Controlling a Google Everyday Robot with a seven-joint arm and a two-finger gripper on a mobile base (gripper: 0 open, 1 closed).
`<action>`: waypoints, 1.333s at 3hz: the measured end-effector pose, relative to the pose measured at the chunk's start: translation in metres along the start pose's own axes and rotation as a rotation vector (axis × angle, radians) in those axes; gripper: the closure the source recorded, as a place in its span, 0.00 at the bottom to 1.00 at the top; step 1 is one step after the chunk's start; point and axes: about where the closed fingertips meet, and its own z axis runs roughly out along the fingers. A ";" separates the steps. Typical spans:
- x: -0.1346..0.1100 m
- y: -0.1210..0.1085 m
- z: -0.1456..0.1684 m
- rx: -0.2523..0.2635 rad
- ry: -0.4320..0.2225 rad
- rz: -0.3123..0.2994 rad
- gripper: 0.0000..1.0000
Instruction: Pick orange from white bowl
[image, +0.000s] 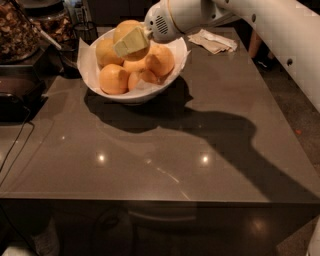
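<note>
Dark table (200, 150), bearing white bowl (135, 95) lined with paper (84, 55) to cradle piled fruit (114, 79); atop that pile, above the rim, the orange (124, 27), apparently clasped by the gripper (131, 42) lying across its front, ready for lifting out.

Dark, glossy desk (165, 150), viewed from its near edge. Crumpled paper napkin (212, 41) at 1 o'clock; container of brown dried matter (17, 30) at 10 o'clock; dark tray (15, 97) at 9 o'clock. Pincer (131, 42) at 12 o'clock.
</note>
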 end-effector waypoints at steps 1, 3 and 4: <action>-0.003 0.000 0.003 -0.007 0.006 -0.018 1.00; 0.001 0.036 -0.043 0.046 -0.056 0.034 1.00; -0.002 0.034 -0.041 0.042 -0.061 0.025 1.00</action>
